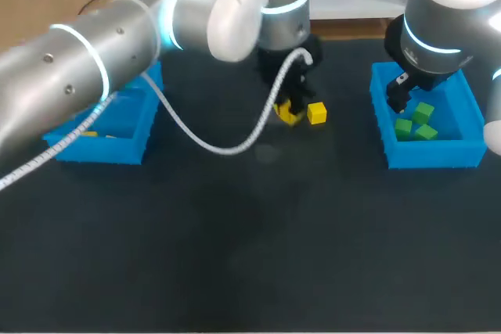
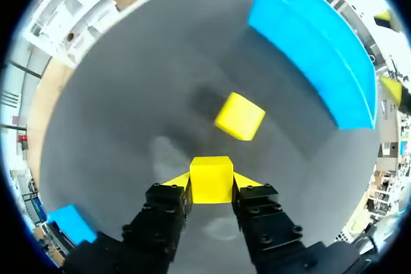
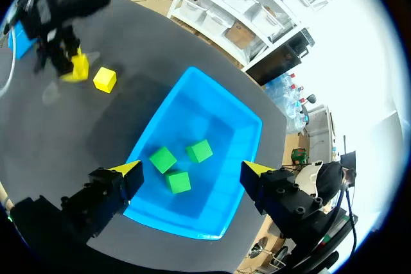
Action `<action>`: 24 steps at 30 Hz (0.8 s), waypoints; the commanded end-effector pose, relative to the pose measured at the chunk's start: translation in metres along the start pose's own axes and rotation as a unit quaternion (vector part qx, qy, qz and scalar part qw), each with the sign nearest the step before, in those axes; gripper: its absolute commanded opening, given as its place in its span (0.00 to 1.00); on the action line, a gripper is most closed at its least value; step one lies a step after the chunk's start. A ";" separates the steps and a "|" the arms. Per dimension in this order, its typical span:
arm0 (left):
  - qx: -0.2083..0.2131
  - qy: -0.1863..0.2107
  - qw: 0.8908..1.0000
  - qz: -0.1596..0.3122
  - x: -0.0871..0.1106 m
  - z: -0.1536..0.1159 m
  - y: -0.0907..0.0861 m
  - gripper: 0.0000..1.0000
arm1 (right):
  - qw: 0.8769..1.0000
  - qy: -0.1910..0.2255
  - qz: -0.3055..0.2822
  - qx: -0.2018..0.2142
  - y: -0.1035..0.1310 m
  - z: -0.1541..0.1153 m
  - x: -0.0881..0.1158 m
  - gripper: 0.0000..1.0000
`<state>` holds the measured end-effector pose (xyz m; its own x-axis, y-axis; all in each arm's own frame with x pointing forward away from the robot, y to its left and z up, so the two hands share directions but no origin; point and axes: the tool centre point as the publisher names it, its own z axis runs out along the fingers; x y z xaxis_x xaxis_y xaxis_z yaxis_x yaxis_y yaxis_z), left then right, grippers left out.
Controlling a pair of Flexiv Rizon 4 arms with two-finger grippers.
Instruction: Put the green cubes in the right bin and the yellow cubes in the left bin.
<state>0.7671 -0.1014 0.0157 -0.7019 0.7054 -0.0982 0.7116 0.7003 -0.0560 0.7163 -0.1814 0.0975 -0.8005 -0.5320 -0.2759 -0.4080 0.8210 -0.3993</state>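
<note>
My left gripper (image 2: pixel 210 183) is down at the table's far middle with both fingers pressed on a yellow cube (image 2: pixel 210 176), shut on it. A second yellow cube (image 2: pixel 239 117) lies loose just to the right of it. From the head view, the held cube (image 1: pixel 287 116) and the loose one (image 1: pixel 316 113) sit side by side. My right gripper (image 3: pixel 192 170) hangs open and holds nothing above the right blue bin (image 3: pixel 241 120), where three green cubes (image 3: pixel 178 181) lie. The same green cubes (image 1: pixel 415 123) show from above.
The left blue bin (image 1: pixel 102 151) stands at the table's left, partly hidden by my left arm, with something yellow (image 1: pixel 89 133) inside. A white cable (image 1: pixel 227 146) droops from the left arm over the middle of the dark table.
</note>
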 end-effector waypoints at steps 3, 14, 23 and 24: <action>-0.042 -0.049 0.997 -0.037 0.043 -0.069 0.054 0.00 | 1.000 -0.002 0.001 0.001 0.000 0.000 0.001 1.00; -0.109 -0.078 0.976 -0.172 0.153 -0.136 0.149 0.00 | 1.000 -0.002 0.001 0.001 0.000 0.000 0.001 1.00; -0.103 -0.063 0.947 -0.299 0.251 -0.131 0.189 0.00 | 1.000 -0.002 0.001 0.001 0.000 0.000 0.001 1.00; -0.097 -0.062 0.946 -0.303 0.255 -0.129 0.189 0.00 | 1.000 -0.002 0.001 0.001 0.000 0.000 0.001 1.00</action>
<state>0.7776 0.1937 0.1153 -0.9881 0.1539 0.0051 0.1535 0.9816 0.1138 0.7163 -0.1814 0.0975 -0.8005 -0.5320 -0.2759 -0.4080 0.8210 -0.3993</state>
